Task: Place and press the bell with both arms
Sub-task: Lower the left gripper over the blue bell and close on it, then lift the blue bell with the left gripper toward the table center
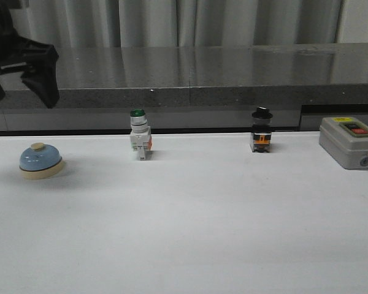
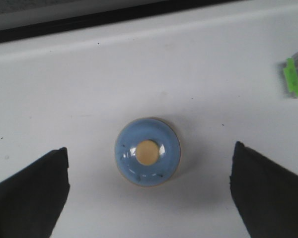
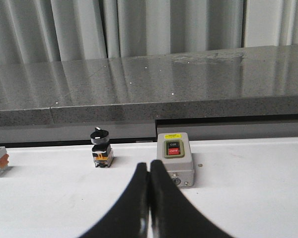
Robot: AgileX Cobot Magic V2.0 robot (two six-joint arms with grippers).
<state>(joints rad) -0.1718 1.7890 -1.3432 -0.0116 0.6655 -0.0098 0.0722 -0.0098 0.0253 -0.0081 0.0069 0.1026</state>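
The light-blue bell (image 1: 42, 160) with cream base and cream button stands upright on the white table at the far left. In the left wrist view the bell (image 2: 147, 151) is seen from straight above. My left gripper (image 2: 150, 147) hovers high over it, open wide and empty, with its dark fingers (image 2: 32, 191) far out on either side of the bell. My left arm (image 1: 30, 61) shows as a dark shape at the top left of the front view. My right gripper (image 3: 149, 171) is shut and empty, high over the table. It is out of the front view.
A green-capped white switch (image 1: 140, 136) stands at the back centre-left, also blurred in the left wrist view (image 2: 294, 75). A black-capped switch (image 1: 261, 130) stands centre-right. A grey ON/OFF box (image 1: 349, 142) sits far right, just beyond my right fingertips (image 3: 175, 161). A grey ledge (image 1: 190, 86) runs behind the table.
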